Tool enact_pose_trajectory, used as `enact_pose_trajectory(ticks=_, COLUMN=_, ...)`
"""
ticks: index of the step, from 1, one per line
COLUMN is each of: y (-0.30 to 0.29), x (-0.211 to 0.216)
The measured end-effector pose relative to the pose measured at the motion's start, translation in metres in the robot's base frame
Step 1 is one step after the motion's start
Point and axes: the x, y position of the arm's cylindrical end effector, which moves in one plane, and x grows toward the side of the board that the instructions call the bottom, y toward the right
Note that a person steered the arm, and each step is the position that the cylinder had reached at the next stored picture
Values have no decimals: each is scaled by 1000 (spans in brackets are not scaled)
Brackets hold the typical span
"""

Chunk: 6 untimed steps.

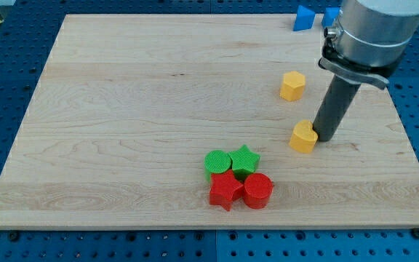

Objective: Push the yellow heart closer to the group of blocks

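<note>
The yellow heart (303, 137) lies right of the board's middle. My tip (322, 138) stands right next to it on its right side, touching or nearly touching. Below and to the left sits the group of blocks: a green cylinder (217, 161), a green star (244, 159), a red star (225, 190) and a red cylinder (258, 191), packed together. The heart is roughly a block's width to the upper right of the group.
A yellow hexagon block (292, 85) lies above the heart. Two blue blocks (304, 17) (331, 14) sit at the board's top edge, the right one partly hidden by the arm. The wooden board (122, 109) lies on a blue perforated table.
</note>
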Motion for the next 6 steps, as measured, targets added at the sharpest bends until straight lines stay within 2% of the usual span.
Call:
enact_pose_trajectory(ticks=1, y=2, x=-24)
enact_pose_trajectory(ticks=2, y=-19, x=-7)
enact_pose_trajectory(ticks=3, y=-19, x=41)
enact_pose_trajectory(ticks=4, y=-19, x=63)
enact_pose_trajectory(ticks=5, y=-13, x=31)
enact_pose_trajectory(ticks=6, y=-26, x=17)
